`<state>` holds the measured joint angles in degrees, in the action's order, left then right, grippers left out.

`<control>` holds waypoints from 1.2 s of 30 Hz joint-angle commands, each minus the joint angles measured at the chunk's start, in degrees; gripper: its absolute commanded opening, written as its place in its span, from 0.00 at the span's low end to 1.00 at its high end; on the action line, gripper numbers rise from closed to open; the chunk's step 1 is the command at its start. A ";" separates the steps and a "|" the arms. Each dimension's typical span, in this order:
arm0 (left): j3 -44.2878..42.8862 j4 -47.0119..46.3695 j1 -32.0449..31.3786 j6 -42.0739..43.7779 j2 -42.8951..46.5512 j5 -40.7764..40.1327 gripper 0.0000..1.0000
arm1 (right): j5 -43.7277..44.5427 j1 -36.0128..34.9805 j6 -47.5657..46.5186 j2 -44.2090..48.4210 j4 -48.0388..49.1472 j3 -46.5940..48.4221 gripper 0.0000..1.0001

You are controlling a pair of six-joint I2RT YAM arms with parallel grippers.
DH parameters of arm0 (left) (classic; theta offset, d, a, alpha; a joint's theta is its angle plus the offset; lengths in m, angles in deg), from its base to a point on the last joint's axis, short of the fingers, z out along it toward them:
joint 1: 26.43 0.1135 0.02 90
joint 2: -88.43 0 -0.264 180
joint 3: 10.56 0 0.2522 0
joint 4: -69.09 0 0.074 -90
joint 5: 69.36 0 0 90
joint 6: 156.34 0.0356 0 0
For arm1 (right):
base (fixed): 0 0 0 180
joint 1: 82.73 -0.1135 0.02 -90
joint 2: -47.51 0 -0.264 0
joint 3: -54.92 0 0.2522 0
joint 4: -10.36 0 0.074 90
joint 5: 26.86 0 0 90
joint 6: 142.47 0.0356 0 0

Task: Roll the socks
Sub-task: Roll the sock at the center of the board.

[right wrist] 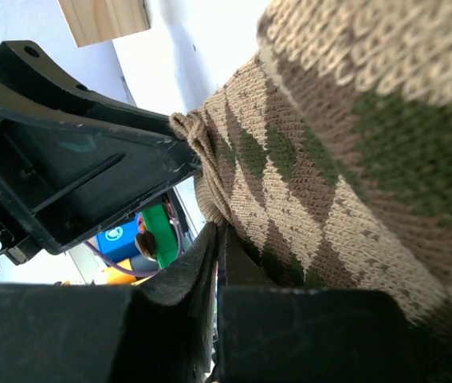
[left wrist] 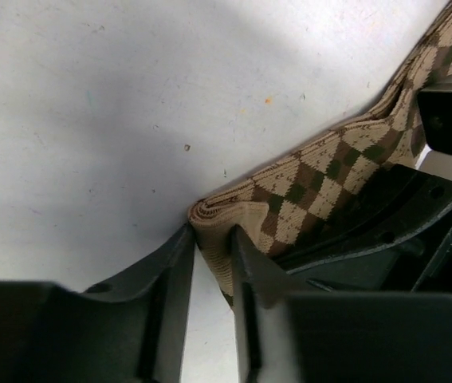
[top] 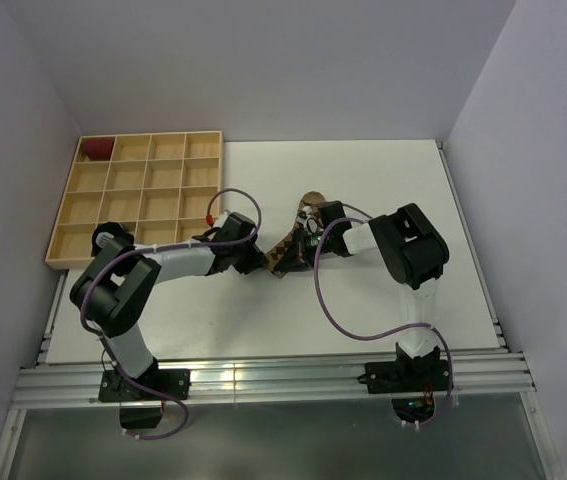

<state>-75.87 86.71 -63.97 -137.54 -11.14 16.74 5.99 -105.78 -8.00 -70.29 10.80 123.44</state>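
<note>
A pair of tan, brown and green argyle socks [top: 288, 252] lies mid-table, pinched between both grippers. My left gripper [top: 261, 262] comes in from the left. In the left wrist view it [left wrist: 212, 235] is shut on the folded tan cuff [left wrist: 219, 217] of the socks [left wrist: 321, 171], low over the white table. My right gripper [top: 308, 228] comes in from the right. In the right wrist view it [right wrist: 219, 235] is shut on the socks' edge [right wrist: 329, 183], with the left gripper's black body [right wrist: 66, 152] close beside it. The toe end sticks out past the right gripper.
A wooden tray [top: 138, 195] with several compartments stands at the back left; a red item [top: 96, 149] fills its far-left corner cell. Its corner shows in the right wrist view [right wrist: 102, 17]. White tabletop [top: 413, 190] lies around, with walls on three sides.
</note>
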 commanded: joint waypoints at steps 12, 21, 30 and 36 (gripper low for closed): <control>-8.99 17.84 -0.25 7.47 -3.43 -5.50 0.12 | 20.80 -2.35 -17.91 15.46 -6.73 -4.13 0.32; -23.15 31.38 -0.17 14.07 -9.67 -6.12 0.13 | 50.27 -15.08 -31.54 30.51 3.10 -15.12 0.47; -26.85 34.02 -0.34 15.48 -11.08 -4.62 0.13 | 69.00 -27.83 -42.09 29.21 8.83 -14.95 0.53; -27.38 34.02 -0.34 15.65 -11.44 -4.10 0.12 | 70.77 -30.56 -47.10 25.43 8.39 -11.00 0.53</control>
<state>-101.11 118.60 -64.25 -123.55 -22.09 12.43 72.46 -135.39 -50.12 -43.18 16.52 109.32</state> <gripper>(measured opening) 0.133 0.528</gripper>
